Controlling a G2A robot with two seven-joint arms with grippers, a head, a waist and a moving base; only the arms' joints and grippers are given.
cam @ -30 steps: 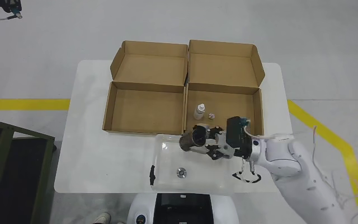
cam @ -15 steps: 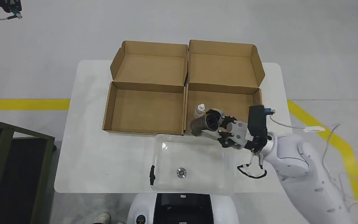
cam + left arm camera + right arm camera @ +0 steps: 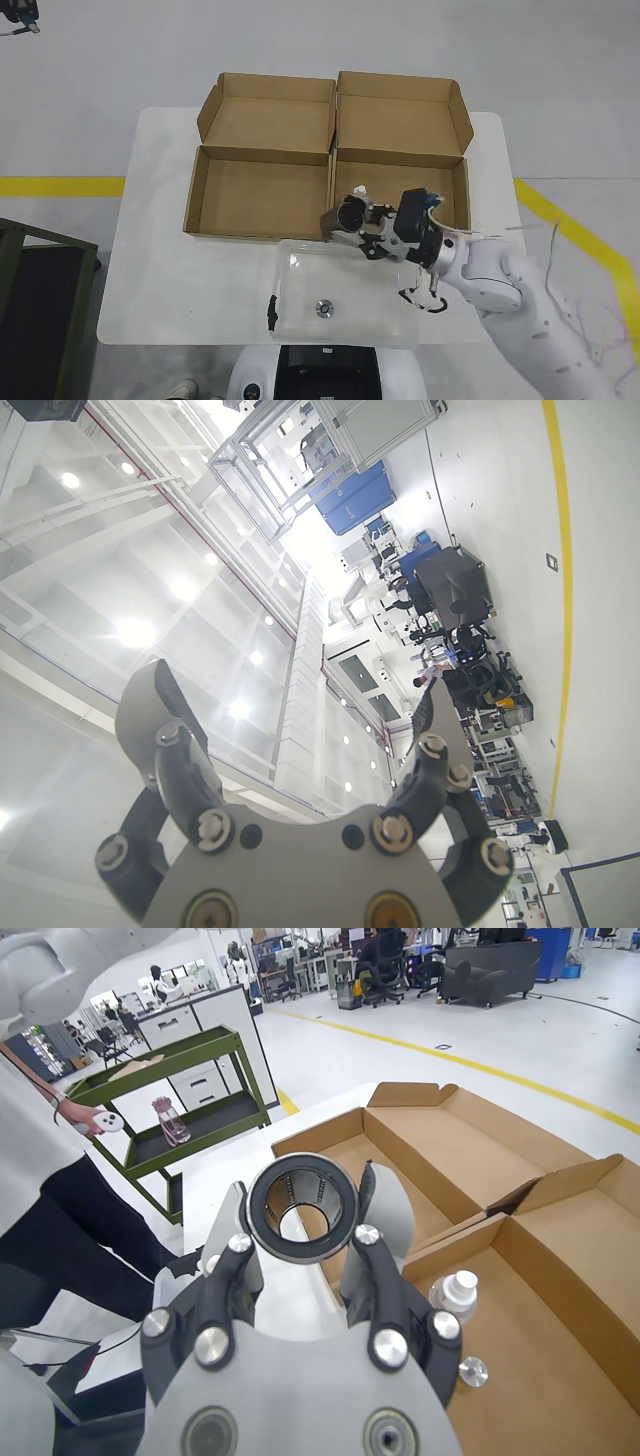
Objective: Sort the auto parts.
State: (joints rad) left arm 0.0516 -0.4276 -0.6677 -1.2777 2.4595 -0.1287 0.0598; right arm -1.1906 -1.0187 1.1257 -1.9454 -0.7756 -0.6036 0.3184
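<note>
My right gripper [image 3: 302, 1208] is shut on a hollow metal cylinder bearing [image 3: 301, 1214] with a black rim. From above, the bearing [image 3: 345, 216] hangs over the wall between the two open cardboard boxes, at their near edge. The right box [image 3: 400, 195] holds a small white bottle [image 3: 455, 1295] and a small metal disc [image 3: 473, 1371]. The left box [image 3: 255, 195] has a bare floor. A clear plastic bin [image 3: 345, 295] near the table front holds a round metal part [image 3: 323, 309]. My left gripper [image 3: 300, 710] stands open, pointing roughly level across the room with nothing between its fingers.
A small black part [image 3: 270, 314] lies at the bin's left edge. A green metal cart [image 3: 40, 290] stands left of the white table [image 3: 150, 260]. A person holding a controller [image 3: 105, 1122] stands beside the table in the right wrist view.
My right gripper has carried the bearing from above the clear bin back toward the boxes, then a little left to the wall between them.
</note>
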